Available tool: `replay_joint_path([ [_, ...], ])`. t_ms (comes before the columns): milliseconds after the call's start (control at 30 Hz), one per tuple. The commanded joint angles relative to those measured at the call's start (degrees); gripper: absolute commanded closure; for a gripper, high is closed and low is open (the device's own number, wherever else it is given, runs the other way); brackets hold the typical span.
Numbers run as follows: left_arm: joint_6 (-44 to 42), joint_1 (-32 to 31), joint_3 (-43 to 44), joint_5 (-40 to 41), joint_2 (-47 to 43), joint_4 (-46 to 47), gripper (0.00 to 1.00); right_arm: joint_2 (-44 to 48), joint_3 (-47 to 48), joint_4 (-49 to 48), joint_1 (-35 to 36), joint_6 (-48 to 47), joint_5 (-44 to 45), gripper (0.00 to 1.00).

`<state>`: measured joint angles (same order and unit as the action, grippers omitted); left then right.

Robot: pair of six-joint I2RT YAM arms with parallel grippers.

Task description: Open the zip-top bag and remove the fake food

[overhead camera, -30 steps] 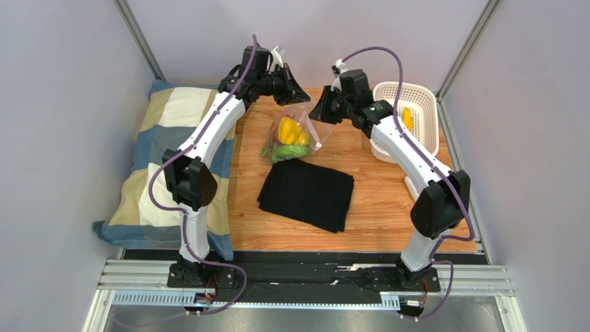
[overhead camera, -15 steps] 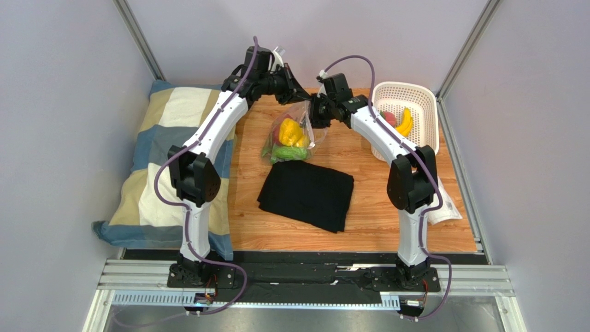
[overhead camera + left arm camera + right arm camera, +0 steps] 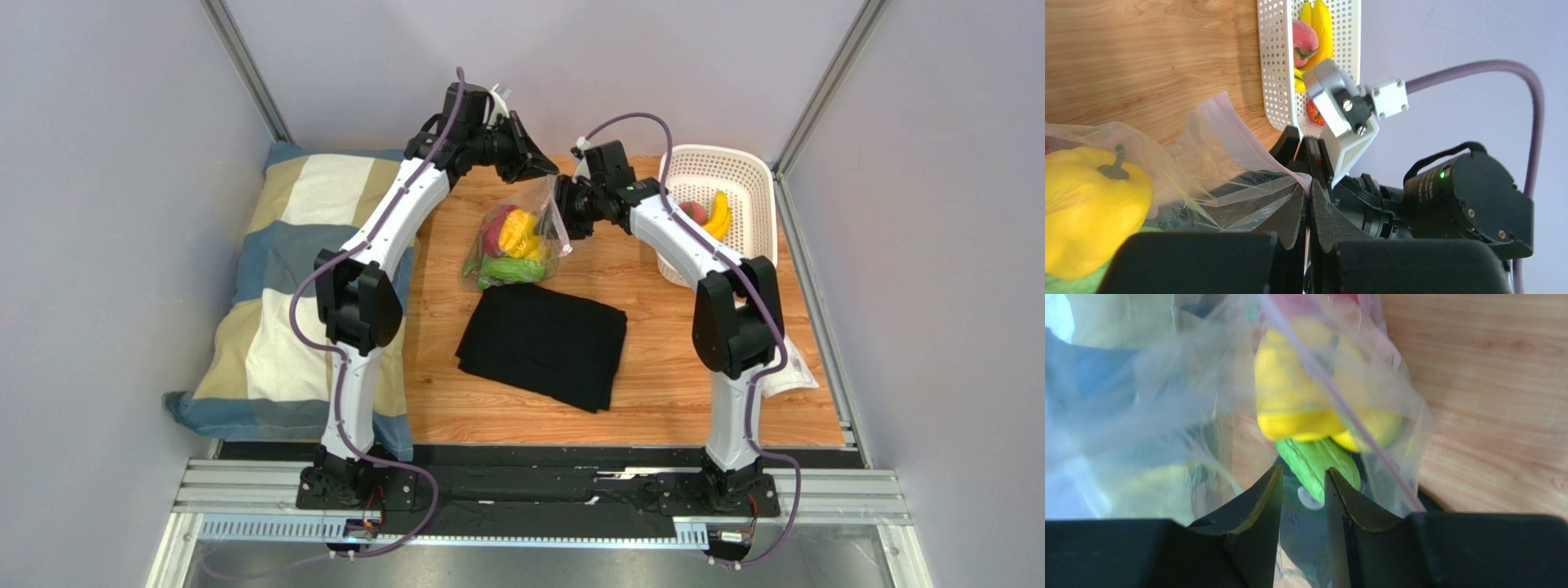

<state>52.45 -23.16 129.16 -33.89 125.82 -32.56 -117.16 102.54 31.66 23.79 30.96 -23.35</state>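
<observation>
The bag (image 3: pixel 541 233) stands at the far middle of the table (image 3: pixel 687 355), its base on the wood and its top edge lifted. Through the clear plastic show a yellow pepper (image 3: pixel 516 229), a red piece (image 3: pixel 497 221) and green pieces (image 3: pixel 509 267). The left gripper (image 3: pixel 537 172) reaches the bag's top from 11 o'clock; in the left wrist view its jaws are pressed together on the bag's edge. The right gripper (image 3: pixel 563 203) meets the same top from 2 o'clock; in the right wrist view its jaws stand a narrow gap apart with the film hanging before them. A black cloth (image 3: pixel 543 343) lies at 6 o'clock of the bag, just beside it. A white basket (image 3: pixel 751 172) at 3 o'clock holds a banana (image 3: pixel 718 216) and a red fruit (image 3: pixel 693 211). A checked pillow (image 3: pixel 294 294) lies at 9 o'clock.
</observation>
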Motion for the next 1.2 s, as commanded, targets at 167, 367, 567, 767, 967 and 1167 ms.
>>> replay_joint_path([
  [167, 1.3, 0.0, 1.9, -4.3, -4.3, 4.3, 1.0, 7.7, -3.9, -11.1, -0.4, 1.2, -8.9, 0.67],
  [367, 1.7, -0.1, 0.5, -6.6, -5.3, 4.6, 1.0, 4.9, -3.1, -14.7, -0.4, 3.0, -10.6, 0.71],
  [567, 1.5, -0.1, -2.6, -7.2, -6.8, 5.4, 1.0, 2.6, -1.9, -17.4, -0.3, 5.5, -5.0, 0.65],
  [767, 3.1, 0.0, -0.2, -7.6, -4.0, 5.7, 1.0, 0.6, -3.0, -10.9, -0.3, 6.9, 1.8, 0.4],
  [967, 5.6, -0.1, -0.1, -8.0, -2.1, 7.2, 1.0, -3.4, -2.8, -12.9, -0.3, 7.7, -0.8, 0.31],
  [1167, 5.8, 0.0, -0.1, -7.4, -0.7, 7.7, 1.0, -6.7, -3.1, -13.7, -0.1, 9.9, -1.3, 0.28],
])
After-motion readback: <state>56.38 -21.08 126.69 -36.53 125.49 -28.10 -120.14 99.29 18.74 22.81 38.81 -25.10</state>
